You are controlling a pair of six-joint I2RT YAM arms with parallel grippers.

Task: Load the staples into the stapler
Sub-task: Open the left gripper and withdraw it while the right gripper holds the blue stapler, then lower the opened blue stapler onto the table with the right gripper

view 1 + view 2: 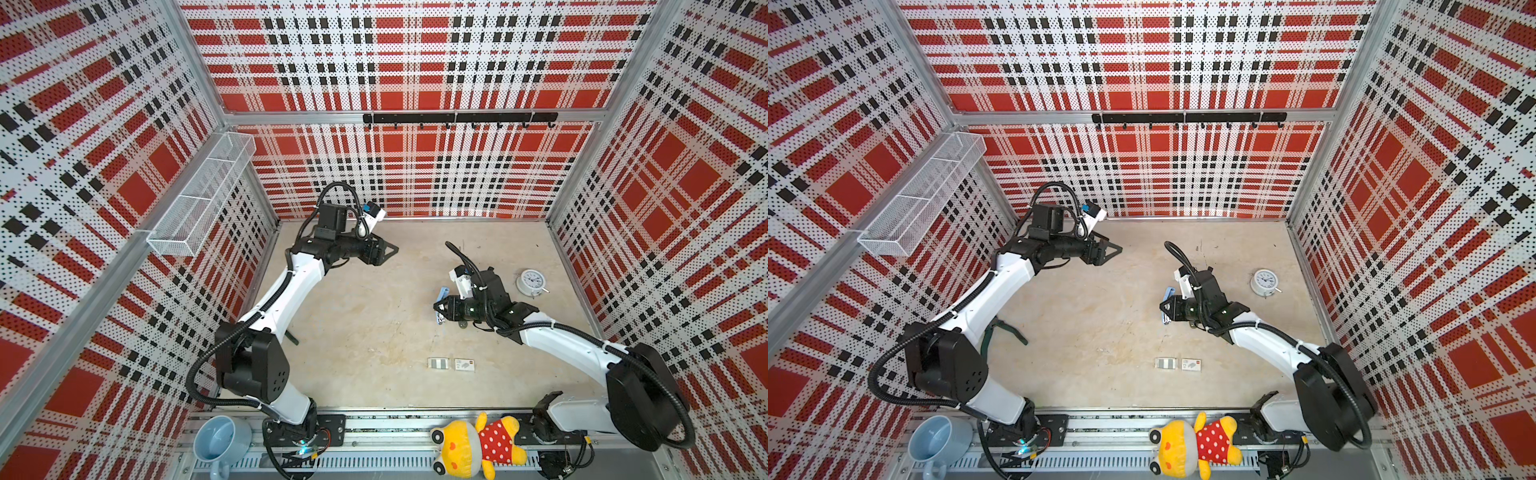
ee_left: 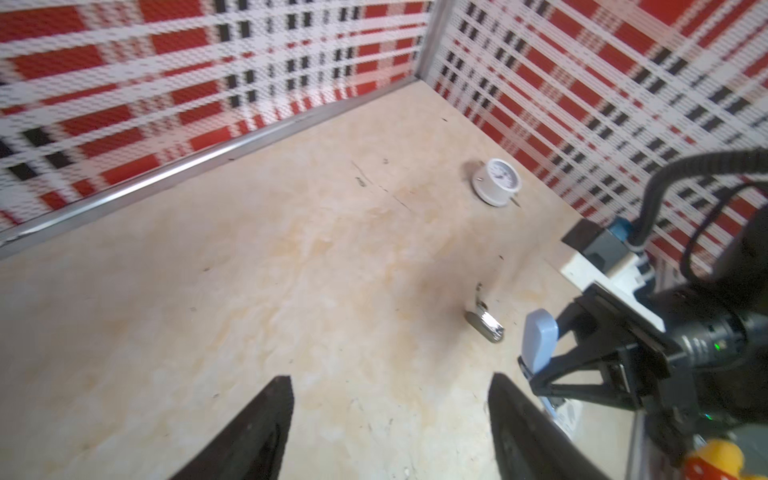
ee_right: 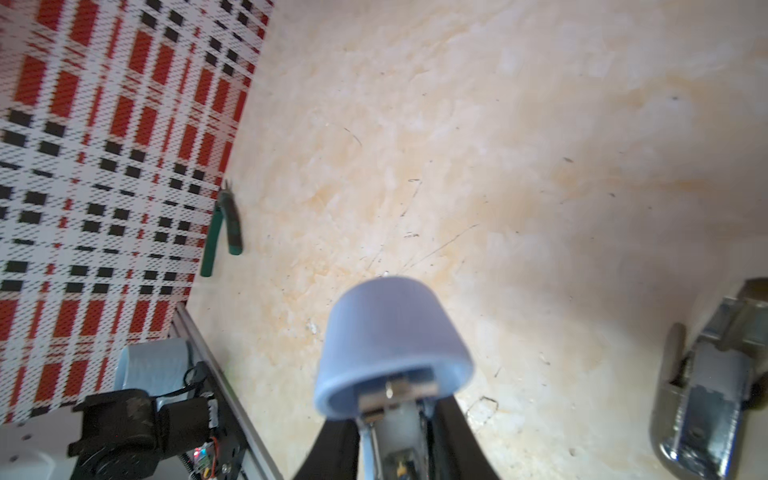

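My right gripper (image 1: 437,308) is shut on the light-blue stapler (image 1: 443,292), right of the table's middle in both top views. In the right wrist view the stapler (image 3: 392,332) points away from the camera, and its silver inner channel shows between my fingers (image 3: 451,424). The staples (image 1: 439,363) lie as grey strips in a small white card tray nearer the front edge, apart from both grippers. My left gripper (image 1: 392,249) hangs open and empty at the back left of centre. Its wrist view shows bare table between its fingers (image 2: 278,399) and the held stapler (image 2: 539,345) off to one side.
A white printed sleeve (image 1: 464,365) lies beside the tray. A small shiny metal object (image 2: 486,326) rests on the table under the right arm. A white clock (image 1: 531,282) sits far right, green-handled pliers (image 1: 1005,328) by the left arm. A mug (image 1: 218,440) and plush toy (image 1: 478,444) sit on the front rail.
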